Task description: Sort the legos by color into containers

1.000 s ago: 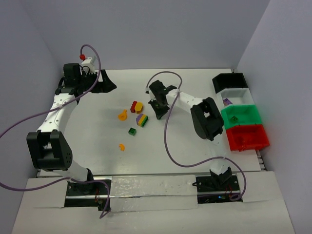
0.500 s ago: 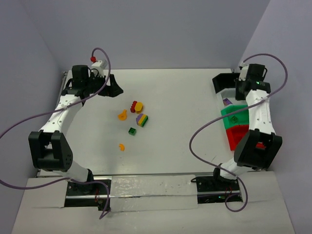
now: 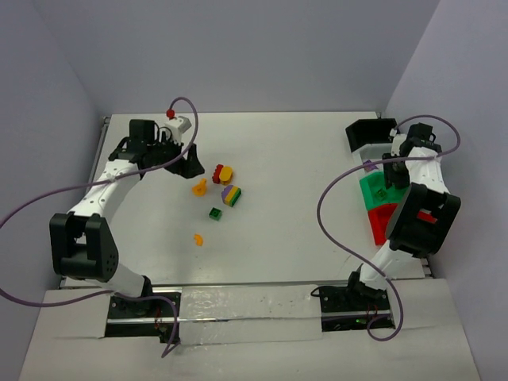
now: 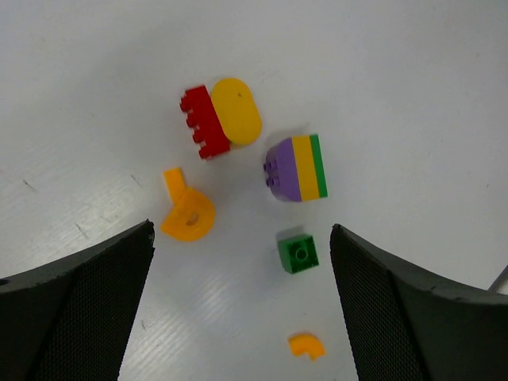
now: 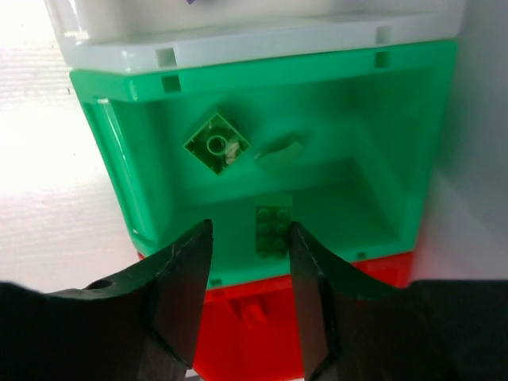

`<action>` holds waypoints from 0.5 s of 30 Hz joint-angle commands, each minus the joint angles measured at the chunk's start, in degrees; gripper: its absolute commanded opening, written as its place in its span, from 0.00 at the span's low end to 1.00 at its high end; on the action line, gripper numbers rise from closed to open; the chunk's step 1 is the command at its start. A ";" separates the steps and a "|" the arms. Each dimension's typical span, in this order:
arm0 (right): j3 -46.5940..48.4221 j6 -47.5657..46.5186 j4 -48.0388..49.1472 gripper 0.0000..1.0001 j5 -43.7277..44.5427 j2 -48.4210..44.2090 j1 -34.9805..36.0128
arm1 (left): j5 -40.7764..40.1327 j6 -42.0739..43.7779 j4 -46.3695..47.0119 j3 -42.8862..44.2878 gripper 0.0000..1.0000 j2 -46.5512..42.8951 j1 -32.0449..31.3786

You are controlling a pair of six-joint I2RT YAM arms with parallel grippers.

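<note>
**A:** Left tool [image 4: 242, 238]?

**B:** Spread wide, empty, above the legos [image 3: 231, 194] centre-left in the overhead view: red brick [image 4: 202, 123], yellow oval [image 4: 236, 109], striped block [image 4: 298, 168], green brick [image 4: 298, 252] and orange bits [image 4: 189, 214] on the bench [image 3: 302, 222].

**A:** Right tool [image 5: 248, 238]?

**B:** Narrowly parted, gripping nothing, over the green bin [image 5: 119, 159] at the right edge. Two green bricks [image 5: 215, 143] lie inside.

My right gripper [image 5: 248, 242] swung away from the loose legos [image 3: 231, 194] at mid-table; it crossed to the bins on the right and came over the green bin [image 5: 111, 159]; its jaws, shut a second before, parted above a green brick [image 5: 272, 228] lying in that bin; my left gripper [image 4: 242, 238] slid from the far-left corner to above the legos.
</note>
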 commanded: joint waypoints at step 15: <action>7.82 4.58 -7.59 1.00 -11.96 -7.51 5.94 | 0.86 31.60 3.64 -20.00 0.95 -6.12 -12.12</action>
